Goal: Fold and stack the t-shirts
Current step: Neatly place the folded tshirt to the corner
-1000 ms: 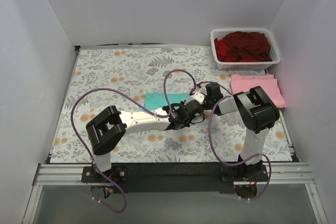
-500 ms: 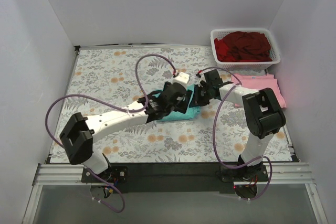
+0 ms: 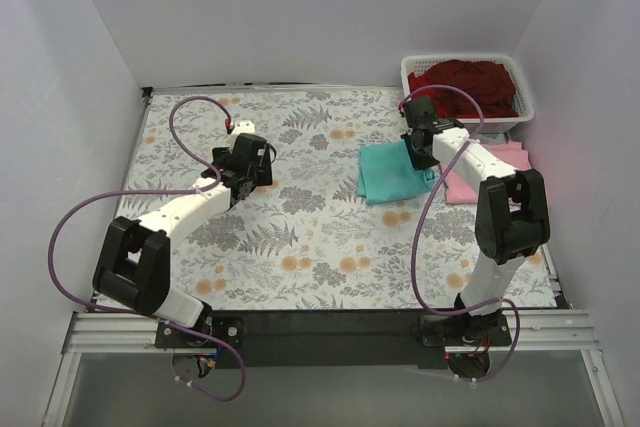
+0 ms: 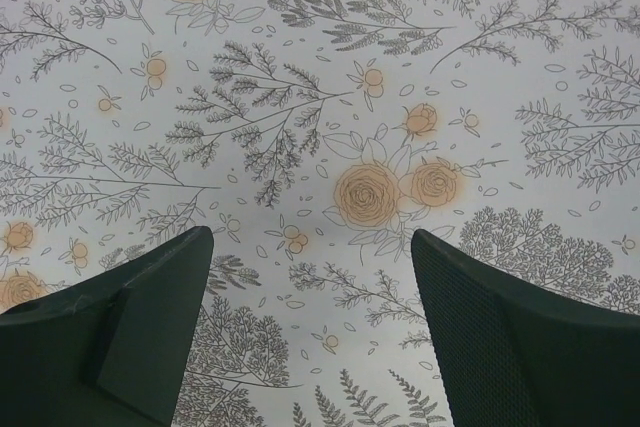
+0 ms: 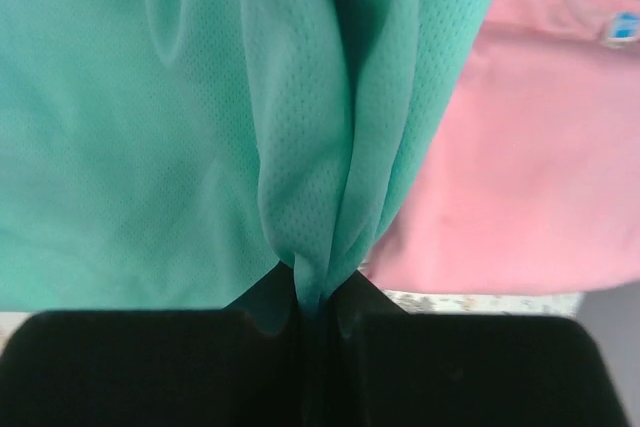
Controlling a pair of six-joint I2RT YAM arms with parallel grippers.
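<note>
Floral tablecloth (image 3: 300, 247) covers the table from the black rail (image 3: 330, 332) at the near edge, where both arm bases sit, out to the white walls (image 3: 300, 17) that close it in on three sides. Purple cables (image 3: 70, 237) loop off each arm, and the left one swings out beyond the cloth's left edge. The widest stretch of bare print lies between the two arms, in the near and middle part. The left gripper (image 4: 310, 322) hangs over the left-centre of the cloth, jaws spread wide, with nothing but printed flowers between its dark fingers (image 4: 140, 337), whose bases are cut off by the frame. Right of centre, the right gripper (image 5: 312, 312) is pressed together on a raised fold of the teal-green t-shirt (image 3: 388, 172), which lies folded on the cloth; the arm hides its far right corner. Just beside it lies the light pink t-shirt (image 3: 508, 157), partly covered by the arm; whether the teal fold touches it I cannot tell. Farthest off, against the right wall, the white basket (image 3: 412, 102) holds dark red t-shirts (image 3: 465, 87) in a heap too crumpled to count.
</note>
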